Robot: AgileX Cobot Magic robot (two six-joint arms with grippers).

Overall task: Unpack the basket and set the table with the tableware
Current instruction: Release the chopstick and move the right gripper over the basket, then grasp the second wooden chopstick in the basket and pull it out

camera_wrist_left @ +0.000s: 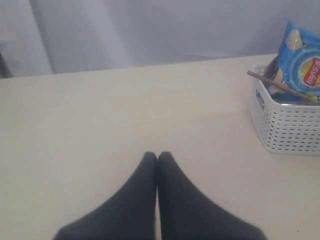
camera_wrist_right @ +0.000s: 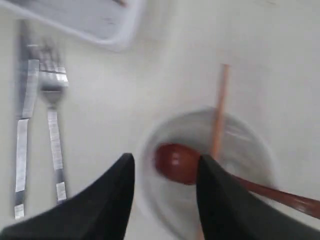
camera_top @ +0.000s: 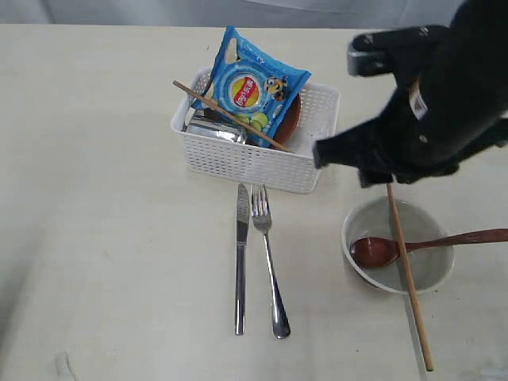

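The white basket [camera_top: 254, 165] stands mid-table with a blue chip bag [camera_top: 250, 86], one wooden chopstick [camera_top: 230, 117], a steel cup [camera_top: 213, 131] and a reddish-brown plate [camera_top: 290, 119] inside. In front of it lie a steel knife [camera_top: 240, 262] and fork [camera_top: 268, 270] side by side. To the right, the off-white bowl [camera_top: 432, 270] holds the dark red spoon [camera_top: 377, 251], and a second chopstick [camera_top: 411, 286] rests across the bowl. My right gripper [camera_wrist_right: 166, 160] hovers open over the bowl [camera_wrist_right: 245, 145] and spoon [camera_wrist_right: 176, 162], holding nothing. My left gripper [camera_wrist_left: 157, 156] is shut and empty above bare table.
The right arm [camera_top: 432, 111] hangs over the basket's right end and hides none of the bowl's far rim. From the left wrist view the basket [camera_wrist_left: 287, 125] sits well off to one side. The spoon handle [camera_top: 476, 236] sticks out to the right past the bowl.
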